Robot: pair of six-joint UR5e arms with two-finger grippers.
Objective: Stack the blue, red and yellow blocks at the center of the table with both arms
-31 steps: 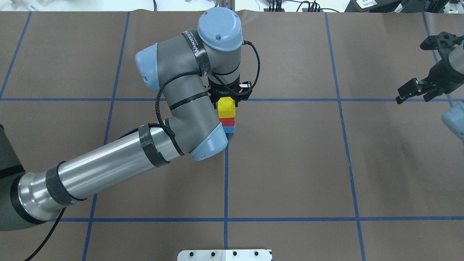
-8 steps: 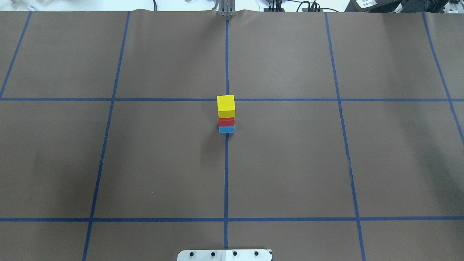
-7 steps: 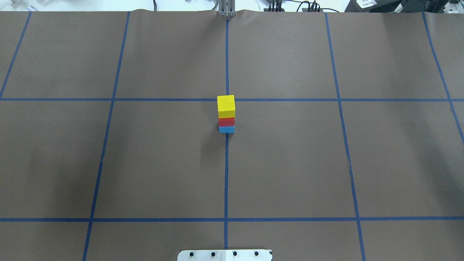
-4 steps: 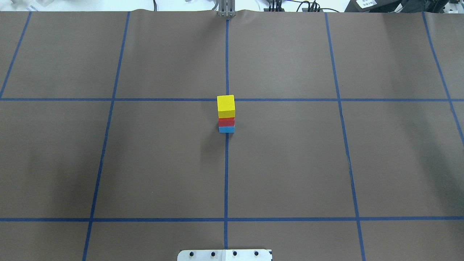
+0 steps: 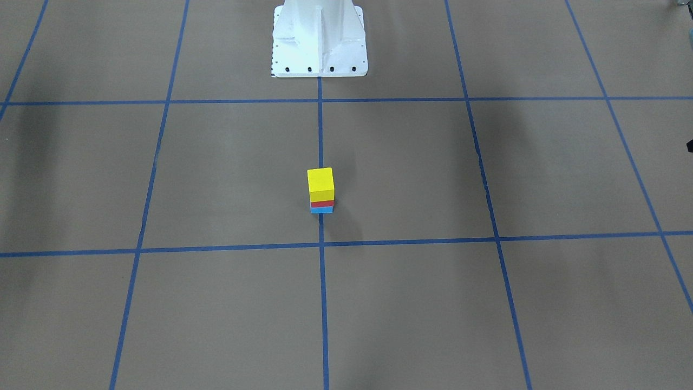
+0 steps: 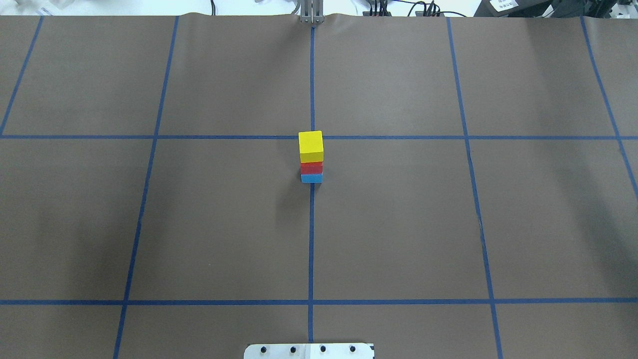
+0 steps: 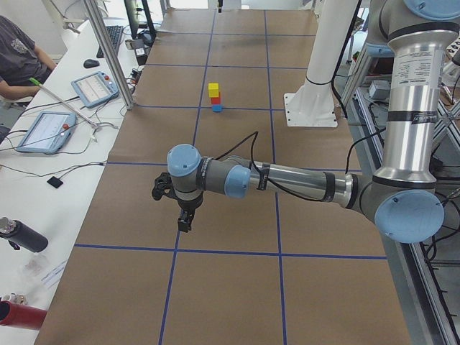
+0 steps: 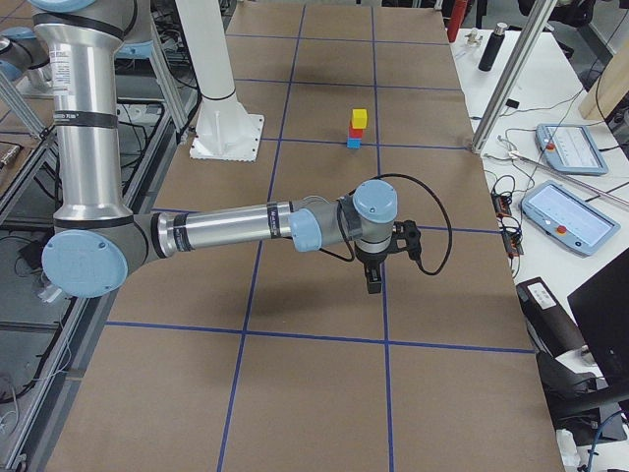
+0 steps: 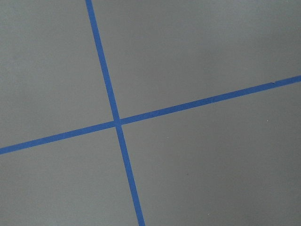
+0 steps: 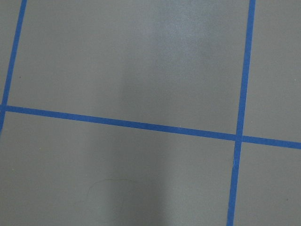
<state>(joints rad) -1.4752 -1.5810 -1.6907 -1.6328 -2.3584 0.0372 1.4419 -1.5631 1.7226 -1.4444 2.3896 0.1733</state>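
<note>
yellow cube block (image 6: 311, 144) tops red block (image 6: 311, 168) and blue block (image 6: 311, 178), at centre. left gripper (image 7: 184, 219), right gripper (image 8: 373, 282): both empty; open or shut, we cannot tell.

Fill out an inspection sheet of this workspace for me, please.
Surface: brown table cover, flat, with a blue tape grid.
Job's things: yellow block on red block on blue block, stacked on the centre line.
Clutter: nothing seen.
Grippers: left gripper and right gripper hang over bare cover, far from the stack; open or shut cannot be told.
Cables: left-wrist cable and right-wrist cable, both black and looped.
Surroundings: white pedestal; seated person and tablet at a side bench.
</note>
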